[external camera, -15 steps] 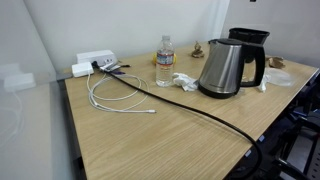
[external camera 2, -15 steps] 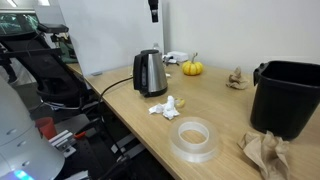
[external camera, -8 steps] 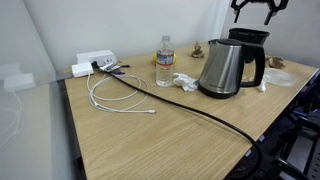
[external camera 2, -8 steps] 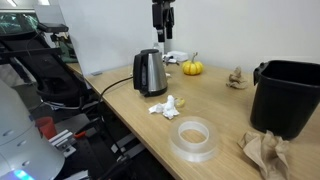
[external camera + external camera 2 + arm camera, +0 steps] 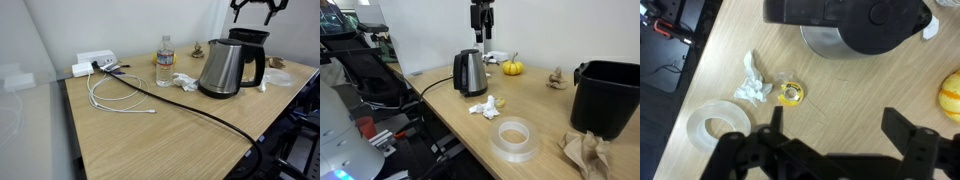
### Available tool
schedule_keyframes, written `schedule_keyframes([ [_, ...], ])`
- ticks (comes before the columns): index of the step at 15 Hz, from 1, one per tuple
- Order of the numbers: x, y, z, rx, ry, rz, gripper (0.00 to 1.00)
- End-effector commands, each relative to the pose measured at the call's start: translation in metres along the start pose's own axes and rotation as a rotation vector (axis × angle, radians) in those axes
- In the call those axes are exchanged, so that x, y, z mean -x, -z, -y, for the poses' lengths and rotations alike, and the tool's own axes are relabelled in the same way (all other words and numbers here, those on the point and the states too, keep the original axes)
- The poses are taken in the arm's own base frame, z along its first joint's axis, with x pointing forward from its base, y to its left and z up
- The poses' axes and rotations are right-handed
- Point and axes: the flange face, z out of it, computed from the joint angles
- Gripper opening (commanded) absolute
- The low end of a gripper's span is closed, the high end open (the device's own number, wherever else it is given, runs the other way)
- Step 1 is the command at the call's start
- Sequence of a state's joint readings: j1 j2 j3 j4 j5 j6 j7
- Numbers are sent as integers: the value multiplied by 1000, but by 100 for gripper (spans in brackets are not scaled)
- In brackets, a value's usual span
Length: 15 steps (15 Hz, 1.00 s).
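— Where's your gripper?
— My gripper (image 5: 258,16) hangs high above the table beside the kettle (image 5: 225,68), jaws spread wide (nothing between them).
— And the kettle?
— Upright near the counter (image 5: 150,140) edge, beside a crumpled tissue (image 5: 755,82).

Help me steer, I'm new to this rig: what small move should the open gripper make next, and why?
Probably lower toward the table beside the kettle. The gripper hangs open, high over the table, holding nothing. In the wrist view the kettle lies just ahead of the fingers, while the tissue and tape roll lie off to one side.
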<state>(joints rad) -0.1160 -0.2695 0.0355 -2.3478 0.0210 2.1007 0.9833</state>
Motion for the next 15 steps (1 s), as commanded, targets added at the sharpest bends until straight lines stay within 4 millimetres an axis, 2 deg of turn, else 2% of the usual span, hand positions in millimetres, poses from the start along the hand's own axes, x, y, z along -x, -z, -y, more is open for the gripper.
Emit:
schedule_keyframes([
  [1,-15,-26,-11,-2,-141,95,100],
  [4,-35,-58,-27,-5,-302,161,100],
  [7,-53,-93,-38,-12,-403,152,100],
  [11,-64,-132,-32,-36,-454,117,100],
  [15,-70,-158,-25,-34,-479,84,100],
])
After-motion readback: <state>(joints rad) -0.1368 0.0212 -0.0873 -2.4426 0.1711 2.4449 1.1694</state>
